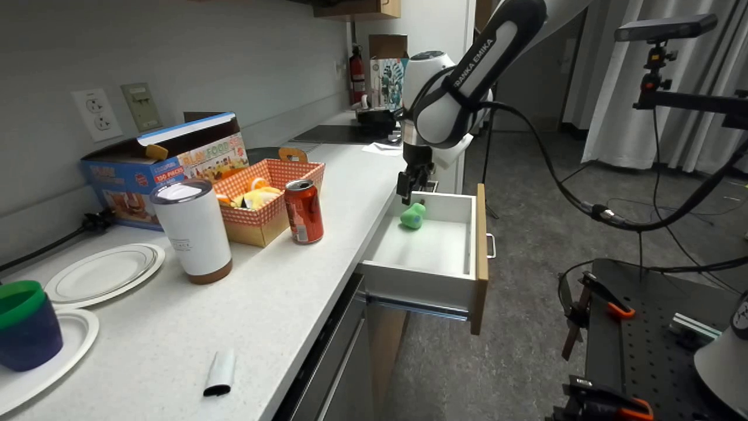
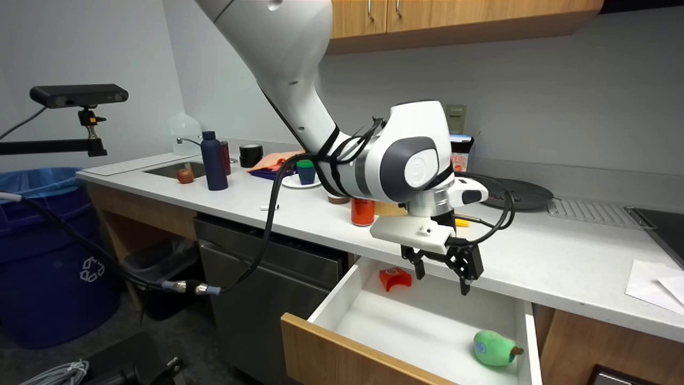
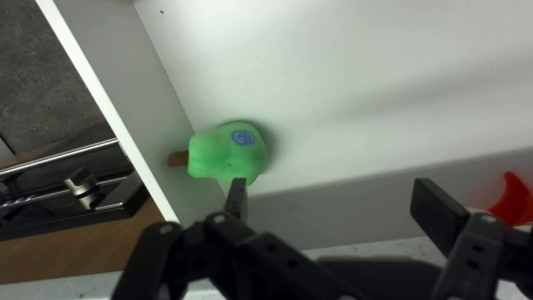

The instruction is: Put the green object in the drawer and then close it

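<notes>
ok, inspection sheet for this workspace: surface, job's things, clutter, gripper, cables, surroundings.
Surface: white countertop, finely speckled.
Job's things: green object lying in the drawer, which is open.
Clutter: red can, white tumbler and gingham basket on the countertop; red piece in the drawer.
Gripper: open, near the back of the drawer; held: nothing seen.
Cables: black cable sagging in both exterior views.
Surroundings: blue recycling bin, fire extinguisher; people: nothing seen.
</notes>
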